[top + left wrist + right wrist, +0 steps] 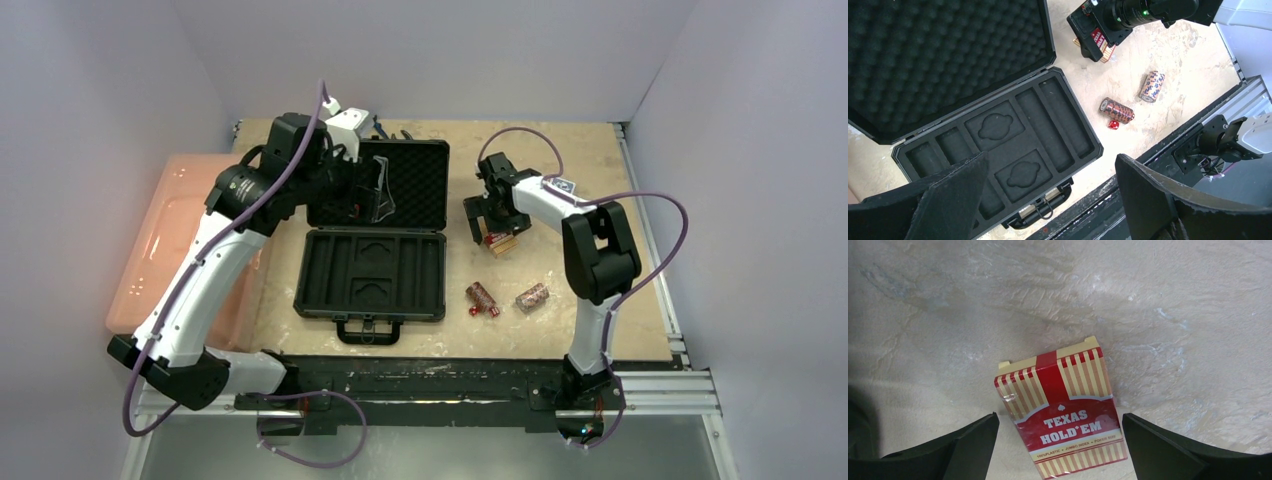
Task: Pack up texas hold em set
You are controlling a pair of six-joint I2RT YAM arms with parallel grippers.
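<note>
The red card deck [1060, 410] lay flat on the worktop [1158, 300], right of the open case [370, 275]. To lift it cleanly, I judged I should centre over it, drop straight down and pinch its long edges. My right claw [1059, 419] hung over it, spread wider than the deck and gripping nothing.
</note>
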